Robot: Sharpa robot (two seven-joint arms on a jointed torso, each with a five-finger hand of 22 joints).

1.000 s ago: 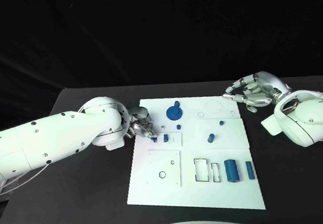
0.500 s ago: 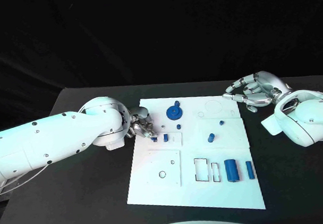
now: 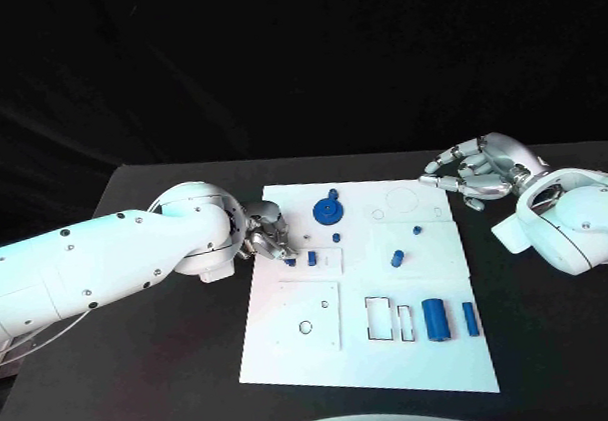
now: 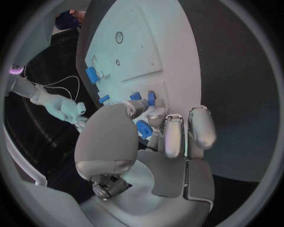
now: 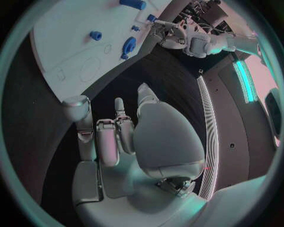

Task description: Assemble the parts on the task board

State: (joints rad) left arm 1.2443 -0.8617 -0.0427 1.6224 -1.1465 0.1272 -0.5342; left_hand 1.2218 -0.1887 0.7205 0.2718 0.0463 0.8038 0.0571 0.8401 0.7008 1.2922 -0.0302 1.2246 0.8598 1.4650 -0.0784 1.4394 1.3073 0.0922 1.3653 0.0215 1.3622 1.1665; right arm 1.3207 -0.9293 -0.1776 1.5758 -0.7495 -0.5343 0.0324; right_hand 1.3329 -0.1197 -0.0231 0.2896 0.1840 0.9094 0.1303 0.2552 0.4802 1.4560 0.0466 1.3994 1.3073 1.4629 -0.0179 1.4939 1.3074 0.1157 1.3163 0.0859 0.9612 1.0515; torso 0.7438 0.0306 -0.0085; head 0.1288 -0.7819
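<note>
The white task board [image 3: 307, 356] lies in the middle of the black table. My left hand [image 3: 266, 236] hovers over its left edge, fingertips pointing at two small blue parts [image 3: 303, 260] standing in a square recess. In the left wrist view a blue disc shows between the thumb and a finger of the left hand [image 4: 160, 137], lying on the board beyond. My right hand [image 3: 477, 172] hangs past the board's far right corner, fingers loosely bent and apart, holding nothing; the right wrist view shows that hand [image 5: 118, 127] bare.
On the board are a blue disc [image 3: 329, 209], small blue pegs [image 3: 397, 258], a thick blue cylinder [image 3: 435, 319] and a thin one [image 3: 471, 319] near the right edge. Outlined slots [image 3: 383, 320] lie beside them.
</note>
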